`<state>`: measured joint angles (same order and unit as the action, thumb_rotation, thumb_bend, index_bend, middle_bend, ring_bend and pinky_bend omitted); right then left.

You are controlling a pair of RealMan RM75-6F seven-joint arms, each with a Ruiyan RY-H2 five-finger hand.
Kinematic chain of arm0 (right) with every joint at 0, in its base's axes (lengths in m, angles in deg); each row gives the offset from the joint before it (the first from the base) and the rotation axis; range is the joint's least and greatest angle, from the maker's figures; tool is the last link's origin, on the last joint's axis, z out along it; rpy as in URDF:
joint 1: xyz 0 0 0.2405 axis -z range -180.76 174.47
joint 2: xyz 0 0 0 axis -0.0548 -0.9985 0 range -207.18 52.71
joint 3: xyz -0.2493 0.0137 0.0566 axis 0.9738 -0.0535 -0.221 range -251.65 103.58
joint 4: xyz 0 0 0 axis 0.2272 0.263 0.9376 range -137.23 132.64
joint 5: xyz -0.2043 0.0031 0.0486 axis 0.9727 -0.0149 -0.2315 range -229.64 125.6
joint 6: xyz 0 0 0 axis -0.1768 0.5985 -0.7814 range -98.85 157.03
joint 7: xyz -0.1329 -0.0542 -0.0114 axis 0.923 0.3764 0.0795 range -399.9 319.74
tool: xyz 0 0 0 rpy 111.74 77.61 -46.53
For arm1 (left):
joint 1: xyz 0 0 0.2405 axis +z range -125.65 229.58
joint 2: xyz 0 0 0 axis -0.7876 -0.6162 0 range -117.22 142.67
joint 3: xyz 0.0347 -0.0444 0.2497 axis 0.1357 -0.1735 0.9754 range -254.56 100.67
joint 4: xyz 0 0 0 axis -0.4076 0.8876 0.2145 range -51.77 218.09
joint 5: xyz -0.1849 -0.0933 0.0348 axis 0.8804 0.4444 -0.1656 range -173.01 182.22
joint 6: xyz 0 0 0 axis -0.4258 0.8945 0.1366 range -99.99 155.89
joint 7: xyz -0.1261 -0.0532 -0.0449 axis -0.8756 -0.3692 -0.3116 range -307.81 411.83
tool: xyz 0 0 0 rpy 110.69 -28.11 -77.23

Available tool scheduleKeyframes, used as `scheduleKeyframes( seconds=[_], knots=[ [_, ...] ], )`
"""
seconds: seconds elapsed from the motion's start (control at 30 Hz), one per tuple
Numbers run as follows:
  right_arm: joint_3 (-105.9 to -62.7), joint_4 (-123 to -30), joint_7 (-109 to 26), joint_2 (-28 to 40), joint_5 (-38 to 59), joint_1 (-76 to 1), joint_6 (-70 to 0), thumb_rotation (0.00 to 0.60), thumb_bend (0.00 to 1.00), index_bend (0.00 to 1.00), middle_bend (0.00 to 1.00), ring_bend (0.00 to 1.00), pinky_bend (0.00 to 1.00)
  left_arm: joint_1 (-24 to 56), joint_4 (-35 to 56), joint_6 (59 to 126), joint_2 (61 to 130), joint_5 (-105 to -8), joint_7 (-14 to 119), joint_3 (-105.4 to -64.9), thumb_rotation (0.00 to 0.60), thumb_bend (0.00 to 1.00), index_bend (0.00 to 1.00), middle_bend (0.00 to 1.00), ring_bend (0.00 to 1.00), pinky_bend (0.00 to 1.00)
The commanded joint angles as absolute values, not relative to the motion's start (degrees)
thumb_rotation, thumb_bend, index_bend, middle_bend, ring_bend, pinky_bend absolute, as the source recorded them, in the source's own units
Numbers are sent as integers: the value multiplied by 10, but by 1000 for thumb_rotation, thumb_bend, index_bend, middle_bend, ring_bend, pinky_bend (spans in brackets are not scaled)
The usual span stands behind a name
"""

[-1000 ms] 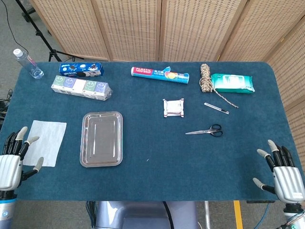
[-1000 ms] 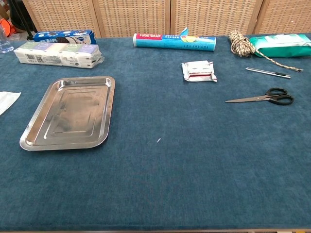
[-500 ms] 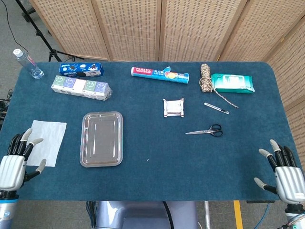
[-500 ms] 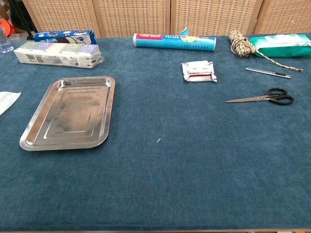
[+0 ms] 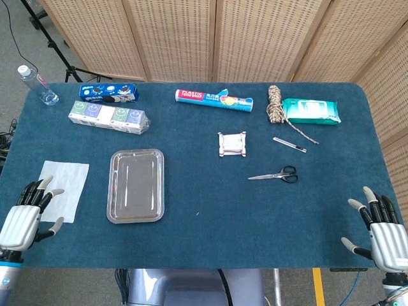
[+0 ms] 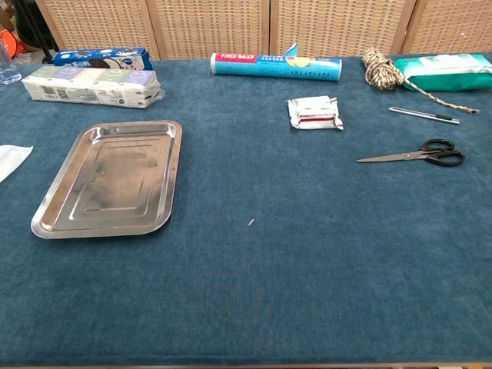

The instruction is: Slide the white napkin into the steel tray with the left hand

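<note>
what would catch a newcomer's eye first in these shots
Most likely the shiny steel tray, lying empty on the blue table left of centre, and the white napkin flat just to its left. Next come the two robot hands at the near edge: the left hand with fingertips over the napkin's near corner, the right hand spread at the far right corner. Packets, a rope and scissors sit farther back.

Bare cloth btwn napkin (image 5: pixel 60 188) & tray (image 5: pixel 135 185); nothing in the way
</note>
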<state>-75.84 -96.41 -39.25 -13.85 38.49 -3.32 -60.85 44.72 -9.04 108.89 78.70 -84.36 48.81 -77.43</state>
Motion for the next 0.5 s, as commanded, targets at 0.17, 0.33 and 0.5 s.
scheduleKeyframes(
  seconds=[0.17,0.33,0.5],
  knots=[
    [-758,-965,-393,-139,385,-32,-611,600,53,206,0,0,0,413,-113,1045,736,-832,497,-781,600,322,238,0,0,0],
    [-758,-965,-393,-140,386,-31,-612,600,53,206,0,0,0,404,-128,1037,717,-830,503,-786,600,324,236,0,0,0],
    [-758,-965,-396,-141,387,-30,-614,600,53,206,0,0,0,398,-150,1016,699,-824,488,-780,600,327,236,0,0,0]
  ],
)
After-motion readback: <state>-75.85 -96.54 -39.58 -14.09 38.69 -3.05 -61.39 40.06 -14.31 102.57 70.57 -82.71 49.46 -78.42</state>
